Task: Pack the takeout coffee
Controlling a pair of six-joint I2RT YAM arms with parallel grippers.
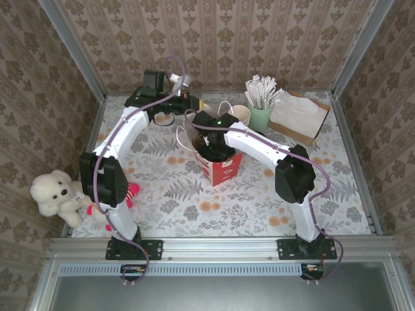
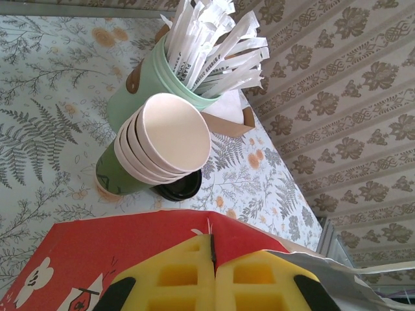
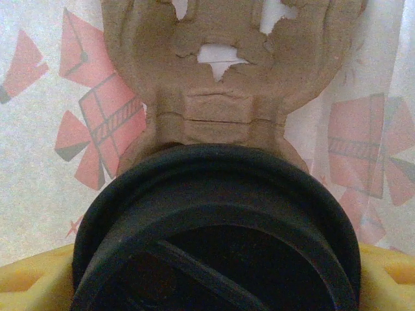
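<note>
right wrist: takeout coffee [image 3: 214,233] inside red-printed bag [image 3: 39,149]

Only a little lettering shows: short lines of small dark capitals along several white stirrer wrappers [image 2: 189,68] in the left wrist view, too small and slanted to read (the first letter of one may be a P, and no more can be made out). The red bag [image 2: 97,259] bears white and black drawings near its lower corner, with no legible words. From the right wrist, the bag's pale wall [image 3: 39,162] shows red printed figures, among them a clock-like face and a striped, ribboned box, without letters or numbers. From above, small white marks on its red side [image 1: 225,170] are unreadable.
</note>
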